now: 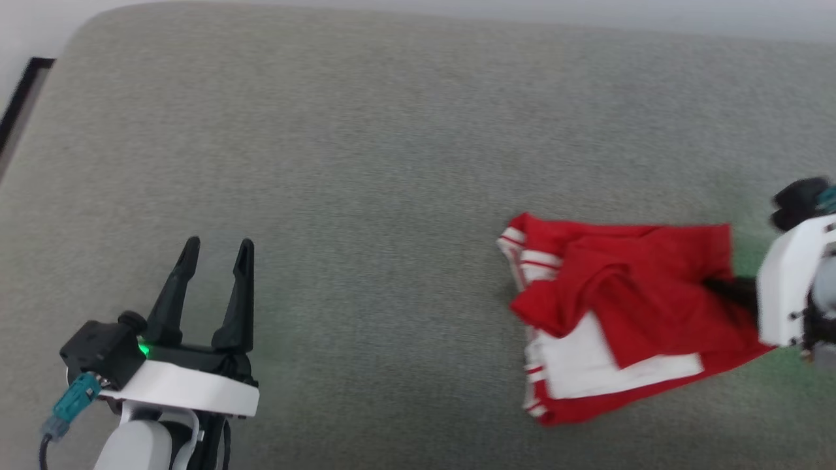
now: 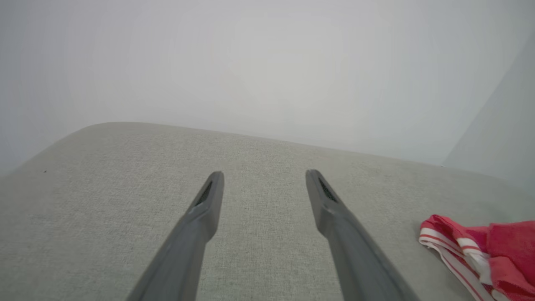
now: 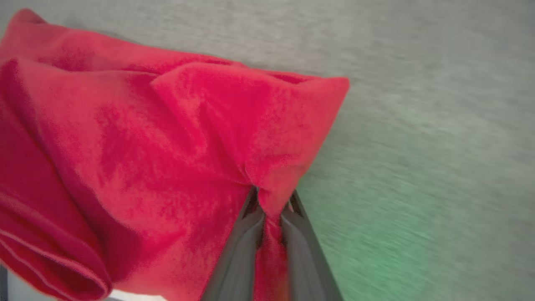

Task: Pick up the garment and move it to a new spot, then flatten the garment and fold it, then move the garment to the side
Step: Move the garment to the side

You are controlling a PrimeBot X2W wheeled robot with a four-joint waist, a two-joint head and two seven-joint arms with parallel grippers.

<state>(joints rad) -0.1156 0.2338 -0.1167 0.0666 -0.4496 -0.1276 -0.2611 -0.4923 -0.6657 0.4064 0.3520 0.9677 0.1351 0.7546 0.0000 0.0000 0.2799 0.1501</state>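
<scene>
Broadly, the grey cloth-covered bench (image 1: 392, 130) lay bare across its far half and its whole left side, so plenty of room was offered for a new spot.

The garment (image 1: 627, 287) was found roughly folded, loose on top, toward the right side of the bench, nearer the near edge than the far one. Red body cloth was heaped over a white sleeve, with the striped trim turned toward the bench's middle.

The right claw (image 1: 731, 290) had been brought in from the right. In the right wrist view its fingers (image 3: 246, 234) were seen closed almost together on a narrow pinch of red cloth at the garment's right-hand edge. The left claw (image 1: 215, 251) was held spread wide with nothing in it, over bare cloth near the near-left corner and well apart from the garment.

The step in hand was judged to be the pick-up for the first move. Only a thin fold was gripped, and close to the fingertips, so the lift would best be made slowly and the pinch watched for slipping. Because a single hold was taken at one edge, the rest could be expected to hang and trail. The garment should therefore be raised well clear before being carried toward the bench's middle, and set down where both claws could reach it for flattening.
</scene>
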